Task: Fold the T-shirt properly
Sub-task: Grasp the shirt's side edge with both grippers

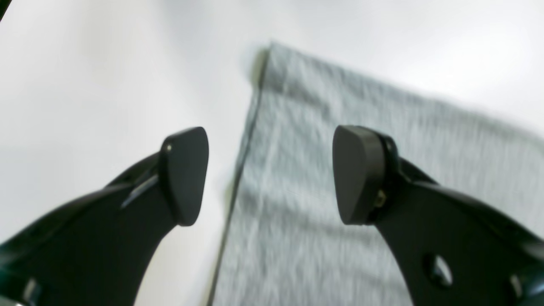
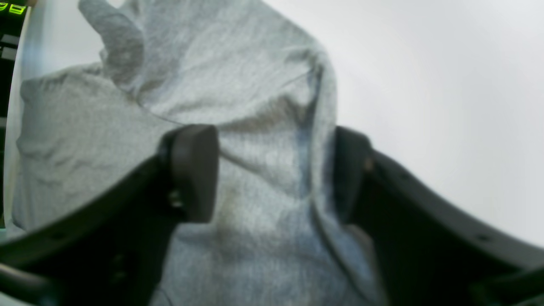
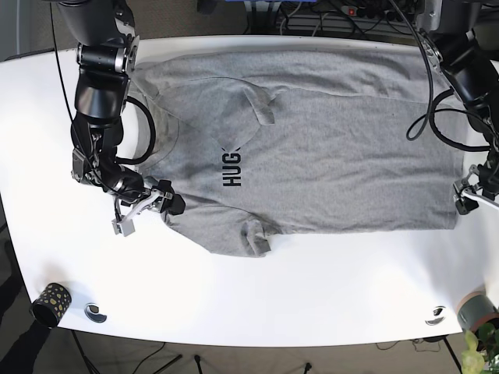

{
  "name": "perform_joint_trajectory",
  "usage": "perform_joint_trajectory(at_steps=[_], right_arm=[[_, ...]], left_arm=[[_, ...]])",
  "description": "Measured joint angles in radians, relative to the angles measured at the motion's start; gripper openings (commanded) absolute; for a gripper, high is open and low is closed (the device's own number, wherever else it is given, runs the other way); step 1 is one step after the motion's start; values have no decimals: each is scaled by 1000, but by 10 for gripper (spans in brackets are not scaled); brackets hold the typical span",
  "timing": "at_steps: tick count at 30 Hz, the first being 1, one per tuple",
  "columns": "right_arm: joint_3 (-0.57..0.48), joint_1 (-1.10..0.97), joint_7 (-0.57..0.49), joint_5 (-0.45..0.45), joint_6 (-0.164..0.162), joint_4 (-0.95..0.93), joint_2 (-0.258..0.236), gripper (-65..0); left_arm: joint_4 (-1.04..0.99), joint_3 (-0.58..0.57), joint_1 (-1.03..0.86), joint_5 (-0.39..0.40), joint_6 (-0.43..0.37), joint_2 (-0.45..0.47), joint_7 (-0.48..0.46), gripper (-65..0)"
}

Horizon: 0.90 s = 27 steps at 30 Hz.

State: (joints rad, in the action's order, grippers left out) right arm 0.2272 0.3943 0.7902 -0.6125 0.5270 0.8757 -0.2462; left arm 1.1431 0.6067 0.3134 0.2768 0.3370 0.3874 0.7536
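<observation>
soft, light, floppy shirt point(image 3: 327, 148) spread flat mid-table point(image 3: 257, 296); looks best pinched at hem corners and shoulder edges. left gripper point(image 1: 270, 176) spread wide, empty, over the hem edge at frame right. right gripper point(image 2: 274, 174) spread too, straddling a shoulder fold at frame left, not yet closed.

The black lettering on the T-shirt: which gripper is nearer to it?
Right. The right gripper sits at the shirt's shoulder edge, close to the lettering. The left gripper is at the bottom hem of the T-shirt, far across the table.
</observation>
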Motion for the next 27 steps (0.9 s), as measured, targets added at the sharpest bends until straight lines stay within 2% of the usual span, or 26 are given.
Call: perform_joint_trajectory(at_steps=[2,4,9,12,16,18,21,27], right_arm=[[0,-3,5,3,-1,0,0,-439],[0,-7,7,8,-3,-1,0,-517],[0,-13,17,7,-3,-3,2,-642],[-3,-13,18,11,-3,-3,3,-650],[-3,-14,17,10,-3,-3,2,-650],[-3,-14,18,11,-3,-3,2,-650],[-3,-14,17,10,-2,-3,0,-650],[-3,-14,18,11,-2,-3,-3,-650]], left_arm=[[-59,1,24,-11,-49,23,-34,-222],[-123,2,46,-8,-49,46,-52,-222],[-290,1,117,-13,-49,68,-67,-222],[-360,0,143,-6,-48,66,-68,-222],[-392,0,145,-10,47,65,-67,-222],[-394,0,145,-11,65,64,-67,-222],[-394,-1,146,-11,64,65,-67,-228],[-394,-117,138,-11,67,62,-65,-231]])
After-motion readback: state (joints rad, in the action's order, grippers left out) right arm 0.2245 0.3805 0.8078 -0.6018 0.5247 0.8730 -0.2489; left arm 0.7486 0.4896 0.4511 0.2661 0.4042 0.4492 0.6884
